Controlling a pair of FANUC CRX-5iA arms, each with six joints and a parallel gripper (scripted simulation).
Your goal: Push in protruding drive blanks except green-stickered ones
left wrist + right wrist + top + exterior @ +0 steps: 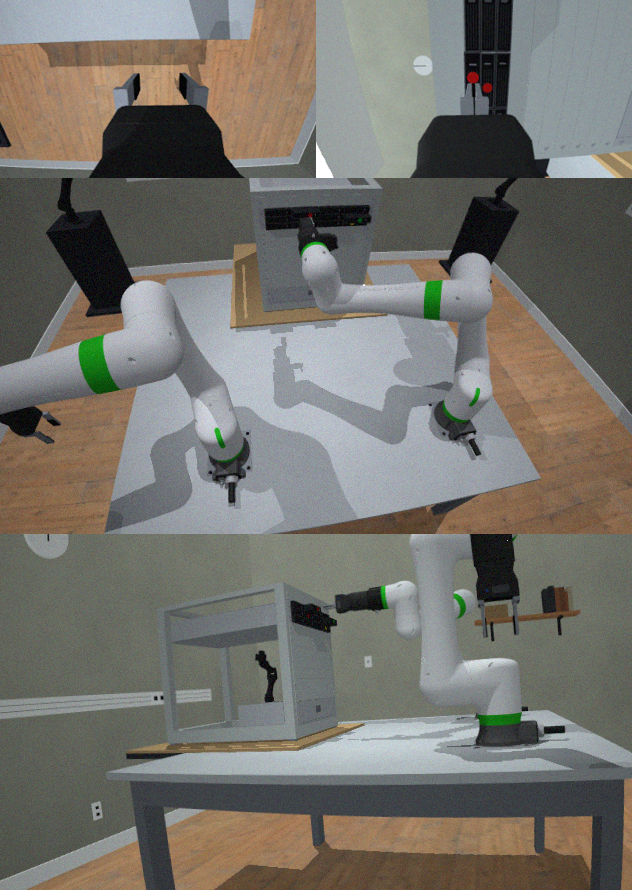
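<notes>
Toward the desk's far edge, midway between its far corners, the tall grey open-framed metal rack (287, 664) stands loose on a tan wooden board (245, 320) (280, 748). The right gripper (310, 220) (327, 607) (473, 90), fingertips pressed together, points at a slim black drive blank with a red round sticker (472, 77); likely stiff and latch-resisted, it wants a square push mid-face, no grasp. Past the near-left corner, the left gripper (52, 429) (500, 634) (159, 81) hangs spread.

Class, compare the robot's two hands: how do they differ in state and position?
The left hand is open; the right hand is shut on nothing.
The left hand points down over the floor, beyond the table edge; the right hand points at the rack's front.
Both have two fingers.
</notes>
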